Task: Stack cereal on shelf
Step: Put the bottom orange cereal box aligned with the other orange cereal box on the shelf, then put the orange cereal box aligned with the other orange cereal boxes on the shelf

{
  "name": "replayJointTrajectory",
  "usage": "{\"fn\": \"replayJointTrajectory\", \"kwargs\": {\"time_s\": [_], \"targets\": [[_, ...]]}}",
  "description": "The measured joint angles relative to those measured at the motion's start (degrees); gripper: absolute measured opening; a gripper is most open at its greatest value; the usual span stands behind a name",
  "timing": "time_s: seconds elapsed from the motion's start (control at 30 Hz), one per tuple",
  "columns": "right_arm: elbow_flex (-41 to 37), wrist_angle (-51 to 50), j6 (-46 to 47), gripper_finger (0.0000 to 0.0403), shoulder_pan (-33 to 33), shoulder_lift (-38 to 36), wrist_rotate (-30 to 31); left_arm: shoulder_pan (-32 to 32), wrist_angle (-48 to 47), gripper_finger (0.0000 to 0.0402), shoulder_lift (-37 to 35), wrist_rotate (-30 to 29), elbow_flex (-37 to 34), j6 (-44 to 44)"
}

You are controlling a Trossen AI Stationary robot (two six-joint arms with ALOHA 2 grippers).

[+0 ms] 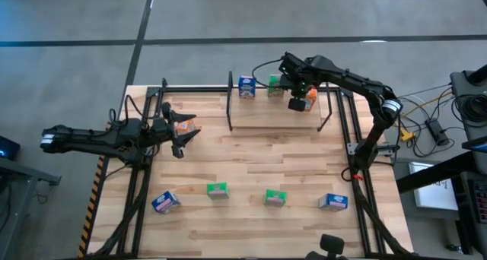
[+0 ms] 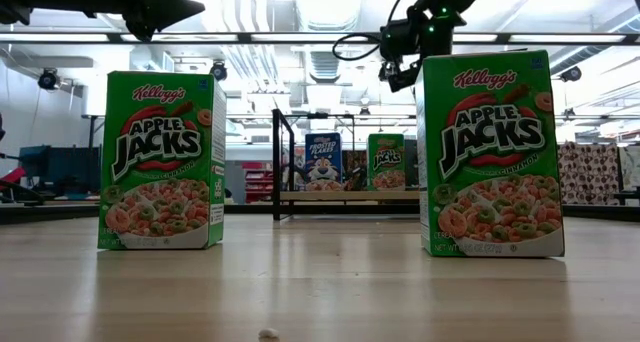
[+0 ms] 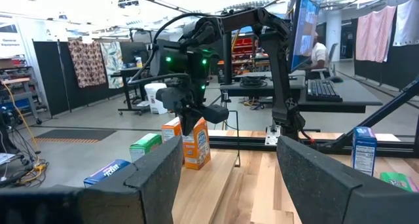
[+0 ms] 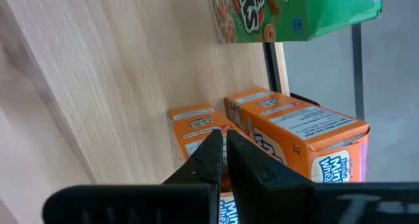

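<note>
The shelf [image 1: 275,115] stands at the table's far middle. On its board are a blue cereal box [image 1: 246,86], a green one [image 1: 275,85] and two orange ones [image 4: 196,122] [image 4: 298,135] at its right end. My right gripper [image 4: 222,142] is shut and slants down over the nearer orange box [image 3: 196,145]. My left gripper [image 3: 229,152] waits open at the table's left, level, with nothing between its fingers. A third orange box [image 1: 185,125] shows right beside it from above; whether they touch, I cannot tell. My right gripper's shut fingertips [image 3: 192,122] stand at the top of the orange box [image 3: 198,127], coming from above on a slant. Whether they touch it I cannot tell. The box stands upright on the shelf board.
Along the near side of the table stand two blue boxes [image 1: 165,202] [image 1: 332,202] and two green ones [image 1: 217,189] [image 1: 275,198]. Black frames [image 1: 137,184] [image 1: 354,176] run along the left and right sides. Bare wood lies between shelf and near row.
</note>
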Motion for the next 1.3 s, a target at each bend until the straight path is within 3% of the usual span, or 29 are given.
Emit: {"fn": "replayJointTrajectory", "kwargs": {"time_s": [0.9,1.0,1.17,1.3], "targets": [[0.0,-0.9,2.0,0.0012,1.2,-1.0,-3.5,0.0,0.0,0.0231,0.0,-0.1,0.0,-0.4],[-0.2,-0.6,2.8,0.0012,2.9,-2.8,-5.6,0.0,0.1,0.0231,0.2,-2.1,0.0,-1.7],[-4.7,6.3,4.9,0.0012,6.0,-7.8,-10.4,0.0,0.3,0.0231,1.5,-10.8,0.0,-5.1],[-11.3,15.0,6.5,0.0012,9.4,-12.7,-10.5,0.0,0.2,0.0231,3.6,-11.5,0.1,-6.3]]}}
